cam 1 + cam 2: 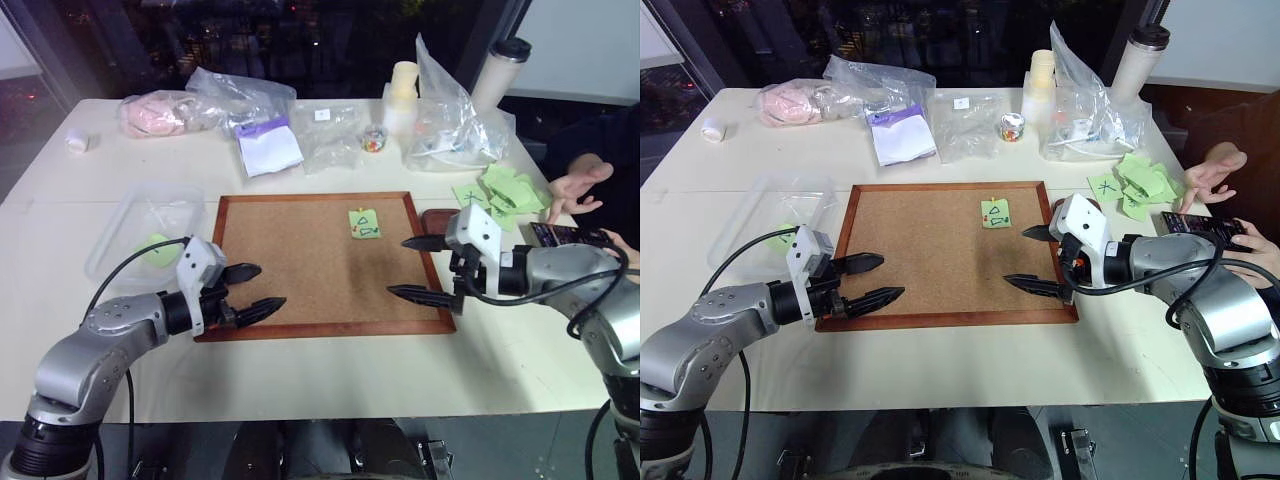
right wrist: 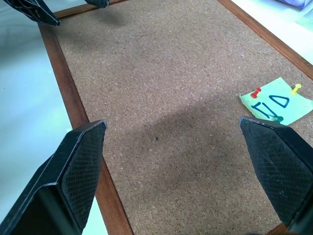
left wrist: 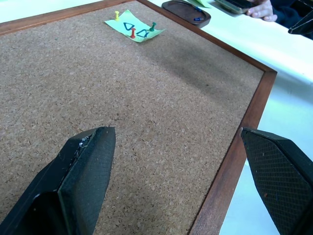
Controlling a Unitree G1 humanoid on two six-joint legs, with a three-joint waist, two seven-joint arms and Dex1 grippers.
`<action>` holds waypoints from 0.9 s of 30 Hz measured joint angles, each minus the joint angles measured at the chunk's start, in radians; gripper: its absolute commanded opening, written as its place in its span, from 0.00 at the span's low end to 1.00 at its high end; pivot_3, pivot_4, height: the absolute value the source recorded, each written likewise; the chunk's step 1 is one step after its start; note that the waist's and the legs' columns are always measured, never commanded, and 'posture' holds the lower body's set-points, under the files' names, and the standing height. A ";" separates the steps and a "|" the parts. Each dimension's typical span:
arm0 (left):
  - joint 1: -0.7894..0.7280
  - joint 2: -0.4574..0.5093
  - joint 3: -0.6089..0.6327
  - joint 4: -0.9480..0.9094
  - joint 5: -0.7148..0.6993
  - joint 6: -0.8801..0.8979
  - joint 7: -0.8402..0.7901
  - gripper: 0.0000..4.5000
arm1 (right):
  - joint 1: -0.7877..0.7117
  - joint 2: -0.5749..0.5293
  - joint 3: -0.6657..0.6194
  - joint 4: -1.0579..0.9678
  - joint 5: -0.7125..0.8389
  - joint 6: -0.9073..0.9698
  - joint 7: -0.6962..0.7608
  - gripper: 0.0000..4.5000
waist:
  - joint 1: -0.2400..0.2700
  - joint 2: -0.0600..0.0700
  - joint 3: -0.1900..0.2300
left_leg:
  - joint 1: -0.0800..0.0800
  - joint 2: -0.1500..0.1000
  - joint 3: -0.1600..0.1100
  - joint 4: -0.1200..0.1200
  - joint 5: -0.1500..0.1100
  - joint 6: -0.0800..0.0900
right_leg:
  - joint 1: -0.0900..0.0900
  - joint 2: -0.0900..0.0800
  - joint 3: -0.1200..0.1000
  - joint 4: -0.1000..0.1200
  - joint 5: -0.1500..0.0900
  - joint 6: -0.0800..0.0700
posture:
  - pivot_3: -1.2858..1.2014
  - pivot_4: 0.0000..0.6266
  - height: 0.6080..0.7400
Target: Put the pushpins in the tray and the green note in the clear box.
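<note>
Seeing both grippers hovering over the corkboard (image 1: pixel 320 262) with nothing in them: left gripper (image 1: pixel 250 291) at its near-left corner, fingers spread wide; right gripper (image 1: pixel 422 268) by its right edge, also spread wide. I see the green note (image 1: pixel 364 224) pinned near the board's far-right corner by three pushpins (image 3: pixel 132 33), one each red, yellow, green. Tray (image 1: pixel 437 220) sits on the table just off the board's far-right corner. Clear box (image 1: pixel 140 232) lies along the board's left edge.

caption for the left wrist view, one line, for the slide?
Open left gripper over the corkboard; green note pinned by three pushpins, tray beyond.
</note>
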 measured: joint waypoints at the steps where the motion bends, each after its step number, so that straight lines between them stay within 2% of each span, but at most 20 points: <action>1: 0.000 0.000 0.000 0.000 0.000 0.000 0.000 0.99 | 0.000 0.000 0.000 0.000 0.000 0.000 0.000 1.00 | 0.000 0.000 0.000 | 0.000 0.000 0.000 0.000 0.000 0.000 | 0.000 0.000 0.000 0.000 0.000 0.000 | 0.52 0.24 1.00; 27: -0.002 -0.011 0.001 0.000 0.001 -0.001 0.015 0.99 | -0.003 0.000 0.010 0.002 -0.008 -0.009 0.003 1.00 | 0.000 0.000 0.000 | 0.000 0.000 0.000 0.000 0.000 0.000 | 0.000 0.000 0.000 0.000 0.000 0.000 | 0.52 0.24 1.00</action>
